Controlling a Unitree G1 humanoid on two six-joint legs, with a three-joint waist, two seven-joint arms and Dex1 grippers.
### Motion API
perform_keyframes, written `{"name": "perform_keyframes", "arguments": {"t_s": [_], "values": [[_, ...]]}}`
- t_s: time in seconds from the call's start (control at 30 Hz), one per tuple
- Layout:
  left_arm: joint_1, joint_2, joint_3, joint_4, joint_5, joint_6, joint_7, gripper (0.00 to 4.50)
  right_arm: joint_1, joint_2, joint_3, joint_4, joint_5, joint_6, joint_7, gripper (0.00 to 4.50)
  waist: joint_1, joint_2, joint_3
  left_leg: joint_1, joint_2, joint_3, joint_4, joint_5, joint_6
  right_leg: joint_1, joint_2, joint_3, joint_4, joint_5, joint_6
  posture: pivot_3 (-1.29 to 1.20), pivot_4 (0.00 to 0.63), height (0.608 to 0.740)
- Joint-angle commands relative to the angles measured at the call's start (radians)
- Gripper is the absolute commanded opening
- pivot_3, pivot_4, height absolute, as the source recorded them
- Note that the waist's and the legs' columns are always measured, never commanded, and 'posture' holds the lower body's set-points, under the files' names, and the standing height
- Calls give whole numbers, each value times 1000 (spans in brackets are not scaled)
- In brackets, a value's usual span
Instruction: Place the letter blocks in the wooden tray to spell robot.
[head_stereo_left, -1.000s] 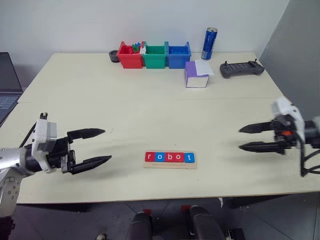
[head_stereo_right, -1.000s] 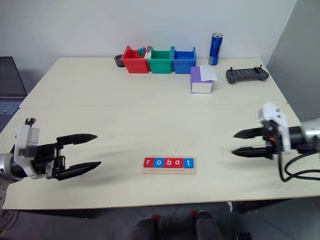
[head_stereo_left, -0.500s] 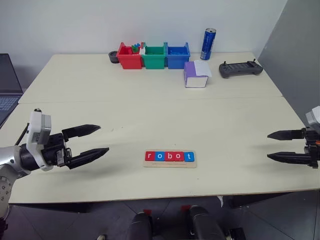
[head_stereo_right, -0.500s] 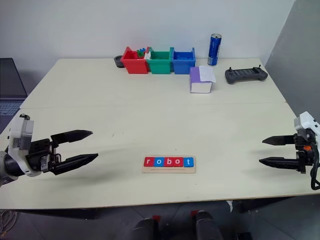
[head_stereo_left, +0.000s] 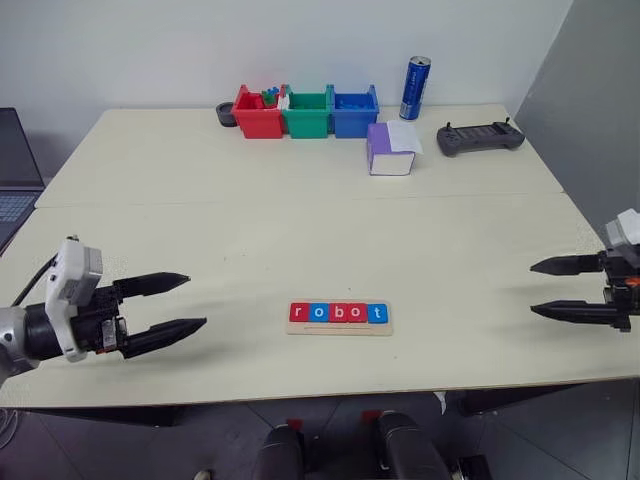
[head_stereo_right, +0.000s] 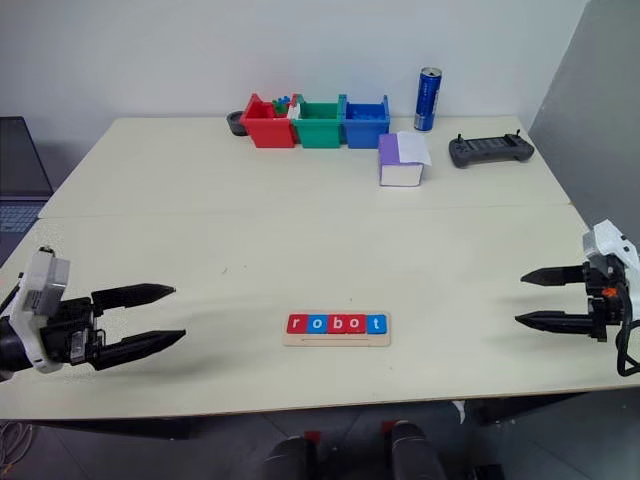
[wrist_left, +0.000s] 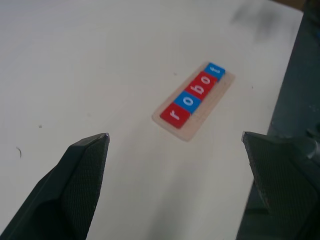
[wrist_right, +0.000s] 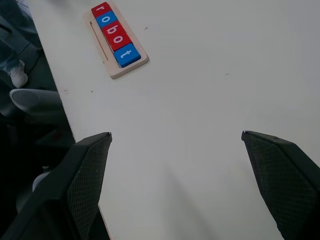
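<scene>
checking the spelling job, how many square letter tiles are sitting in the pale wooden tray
5, side by side in the thin pale wooden tray near the table's front edge: red r, blue o, red b, red o, blue t. None looks hidden.

Even, bright light from overhead falls on the pale table (head_stereo_left: 300, 220), with no glare on its top. Soft, faint shadows lie under both grippers, near the front left and front right corners. The head views are sharp from front edge to back edge. In both wrist views the 2 near fingers (wrist_left: 75, 185) look fairly sharp.
</scene>
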Motion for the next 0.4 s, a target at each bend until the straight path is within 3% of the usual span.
{"name": "perform_keyframes", "arguments": {"t_s": [0.03, 0.4], "values": [[18, 20, 34, -16, 30, -33, -35, 4500, -9, -18, 17, -56, 18, -4, 46, 4430, 0, 0, 0, 0, 0, 0, 0, 0, 0, 0, 0, 0, 0, 0, 0, 0, 150, 740], [15, 14, 9, -18, 72, -50, -57, 4500, -44, -14, 58, -67, 18, 1, 22, 4430, 1, 0, 0, 0, 0, 0, 0, 0, 0, 0, 0, 0, 0, 0, 0, 0, 150, 740]]}}
